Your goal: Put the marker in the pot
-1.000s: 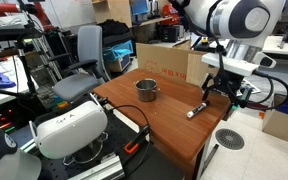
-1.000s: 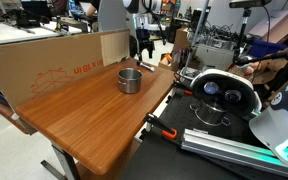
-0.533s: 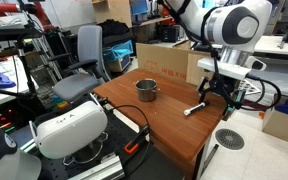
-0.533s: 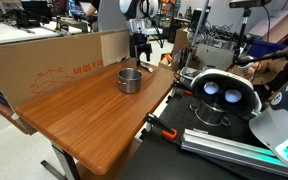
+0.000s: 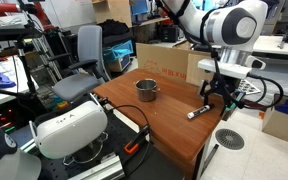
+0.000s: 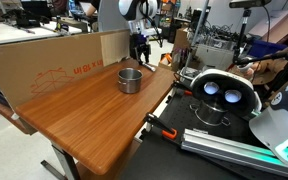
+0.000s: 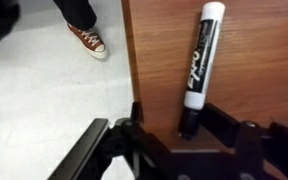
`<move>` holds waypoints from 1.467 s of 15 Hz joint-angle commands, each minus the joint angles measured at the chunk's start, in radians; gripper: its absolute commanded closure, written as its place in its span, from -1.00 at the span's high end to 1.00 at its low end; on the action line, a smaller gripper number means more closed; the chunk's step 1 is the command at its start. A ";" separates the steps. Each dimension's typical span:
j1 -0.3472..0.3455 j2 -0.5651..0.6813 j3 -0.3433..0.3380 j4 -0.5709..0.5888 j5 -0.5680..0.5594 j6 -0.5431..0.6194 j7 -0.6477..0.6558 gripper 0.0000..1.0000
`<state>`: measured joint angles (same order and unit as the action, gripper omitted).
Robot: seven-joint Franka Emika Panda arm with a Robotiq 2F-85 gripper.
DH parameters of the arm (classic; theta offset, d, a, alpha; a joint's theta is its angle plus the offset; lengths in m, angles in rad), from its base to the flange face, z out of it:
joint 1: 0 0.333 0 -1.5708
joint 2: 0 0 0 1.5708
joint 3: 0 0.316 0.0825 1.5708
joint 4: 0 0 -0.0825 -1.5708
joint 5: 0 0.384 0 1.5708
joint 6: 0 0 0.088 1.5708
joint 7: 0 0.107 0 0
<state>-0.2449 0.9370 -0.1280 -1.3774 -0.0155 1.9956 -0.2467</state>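
Observation:
The marker (image 7: pixel 199 60), white with a dark cap end, lies on the wooden table (image 7: pixel 254 70) close to its edge. It also shows in an exterior view (image 5: pixel 197 113). My gripper (image 7: pixel 174 142) is open just above it, and the marker's dark cap end lies between the two fingers. The gripper also shows in both exterior views (image 5: pixel 217 98) (image 6: pixel 140 52). The silver pot (image 5: pixel 147 90) stands upright near the middle of the table, well away from the gripper. It also shows in an exterior view (image 6: pixel 130 80).
The table edge (image 7: pixel 132 60) runs right beside the marker, with floor and a red sneaker (image 7: pixel 89 42) beyond it. A cardboard box (image 6: pixel 64 62) stands along the far side of the table. A white headset-like device (image 5: pixel 69 130) and cables sit off one end.
The gripper has shifted slightly over the marker near the table edge. The marker still lies on the table and the pot has not moved.

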 commanded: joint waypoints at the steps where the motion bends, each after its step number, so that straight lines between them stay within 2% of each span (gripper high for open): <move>1: -0.003 0.023 0.008 0.027 -0.023 -0.002 0.022 -0.28; 6: -0.010 0.023 0.006 0.037 -0.039 -0.013 0.024 -0.97; 8: -0.013 0.022 0.010 0.039 -0.034 -0.022 0.020 -0.88; 16: -0.038 -0.043 0.045 -0.004 0.000 -0.056 -0.042 -0.88; 22: -0.034 -0.152 0.081 -0.095 0.031 -0.047 -0.103 -0.88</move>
<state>-0.2564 0.8605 -0.0779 -1.3888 -0.0022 1.9392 -0.2980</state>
